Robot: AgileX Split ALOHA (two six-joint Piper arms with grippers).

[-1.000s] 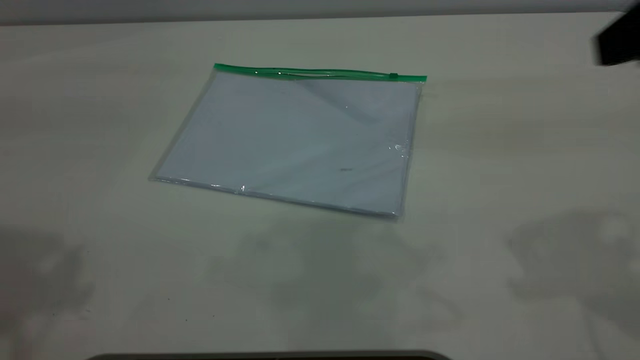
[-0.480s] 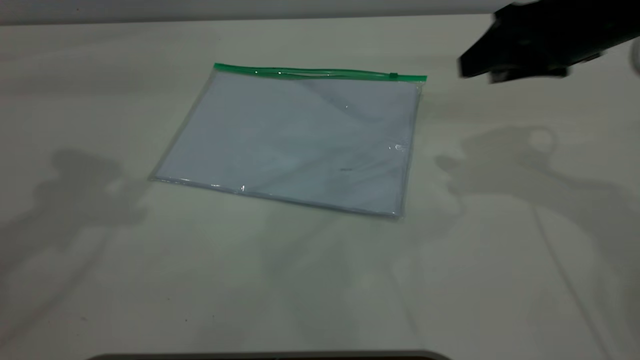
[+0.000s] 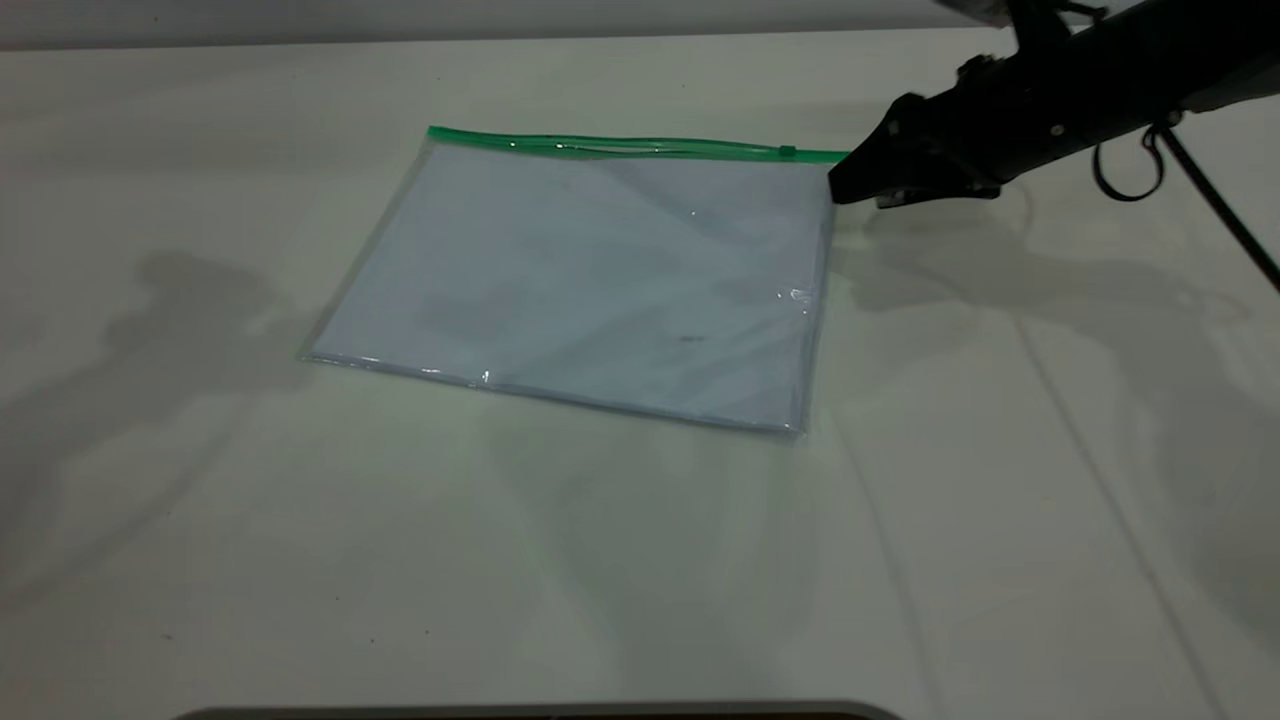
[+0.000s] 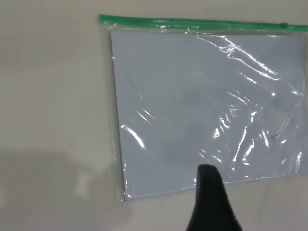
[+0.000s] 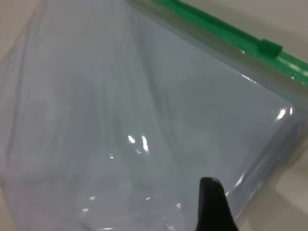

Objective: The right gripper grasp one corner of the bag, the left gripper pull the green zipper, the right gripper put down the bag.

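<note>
The bag (image 3: 590,270) lies flat on the table, a clear pouch with pale sheets inside. The green zipper (image 3: 620,148) edges its far side, with the slider tab (image 3: 787,151) near the right end. My right gripper (image 3: 838,190) is shut, a black point just off the bag's far right corner, slightly above the table. In the right wrist view its tip (image 5: 210,183) hangs over the bag's side edge, near the slider (image 5: 270,48). My left gripper (image 4: 208,171) is out of the exterior view; its wrist view shows it shut, over the bag's (image 4: 202,101) near edge, opposite the zipper (image 4: 192,22).
The pale table (image 3: 640,560) stretches bare around the bag, crossed by arm shadows on the left and right. A looping black cable (image 3: 1125,175) hangs under the right arm. A dark rim (image 3: 540,712) runs along the near edge.
The right arm swept in from the far right edge to the bag's far right corner. The left arm's shadow shifted on the left of the table. The bag has not moved.
</note>
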